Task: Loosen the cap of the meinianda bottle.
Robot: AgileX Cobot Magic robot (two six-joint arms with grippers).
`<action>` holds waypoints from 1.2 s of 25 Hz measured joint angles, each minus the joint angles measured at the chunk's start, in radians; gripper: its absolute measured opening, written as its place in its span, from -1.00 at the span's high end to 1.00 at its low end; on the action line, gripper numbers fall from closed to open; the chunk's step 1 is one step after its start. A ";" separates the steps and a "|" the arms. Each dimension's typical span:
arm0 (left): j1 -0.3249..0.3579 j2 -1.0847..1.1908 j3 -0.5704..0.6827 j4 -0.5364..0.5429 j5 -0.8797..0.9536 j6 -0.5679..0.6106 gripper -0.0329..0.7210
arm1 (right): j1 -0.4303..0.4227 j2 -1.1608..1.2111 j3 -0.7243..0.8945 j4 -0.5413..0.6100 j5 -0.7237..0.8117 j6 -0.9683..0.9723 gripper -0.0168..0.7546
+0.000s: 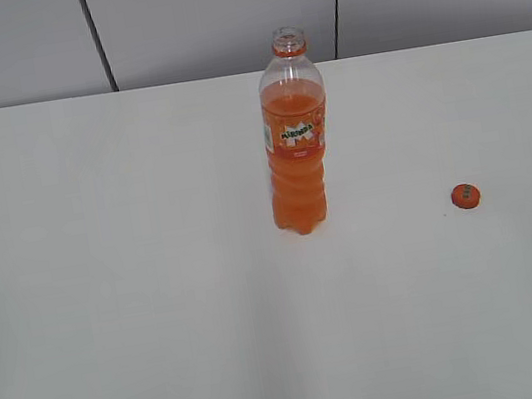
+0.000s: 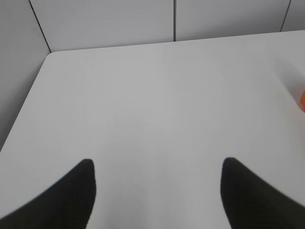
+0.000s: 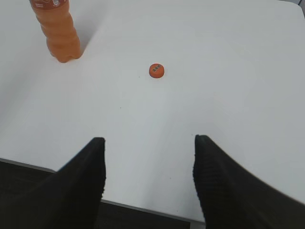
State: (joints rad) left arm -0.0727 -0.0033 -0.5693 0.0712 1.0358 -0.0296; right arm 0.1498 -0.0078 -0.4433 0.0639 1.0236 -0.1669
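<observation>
I read the job as essentially finished: the bottle (image 1: 295, 134) stands upright in the upper middle of the exterior frame with its neck open, and the cap (image 1: 465, 195) lies flat on the desk (image 1: 122, 313) well to the right of it, apart from everything. In my right wrist view the cap (image 3: 156, 70) sits in the upper middle and the bottle's ridged base (image 3: 59, 33) in the upper left. The right tool (image 3: 148, 160) is spread wide, holding nothing, near the desk's front edge at the bottom of that frame. The left tool (image 2: 157, 183) is likewise spread and empty over bare desk, with only a sliver of orange at the right edge. I judge nothing more needs gripping; any next move is just keeping both arms back. Open room is generous all round the bottle.
</observation>
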 joint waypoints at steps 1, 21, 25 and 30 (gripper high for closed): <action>0.000 0.000 0.000 0.000 0.000 0.000 -0.41 | 0.000 0.000 0.000 0.000 0.000 0.000 -0.19; 0.000 0.000 0.000 0.000 0.000 0.000 -0.41 | -0.121 0.000 0.000 0.000 0.000 0.000 -0.19; 0.000 0.000 0.000 0.000 0.000 0.000 -0.41 | -0.121 0.000 0.000 0.000 0.000 0.000 -0.19; 0.000 0.000 0.000 0.000 0.000 0.000 -0.41 | -0.121 0.000 0.000 0.000 0.000 0.000 -0.19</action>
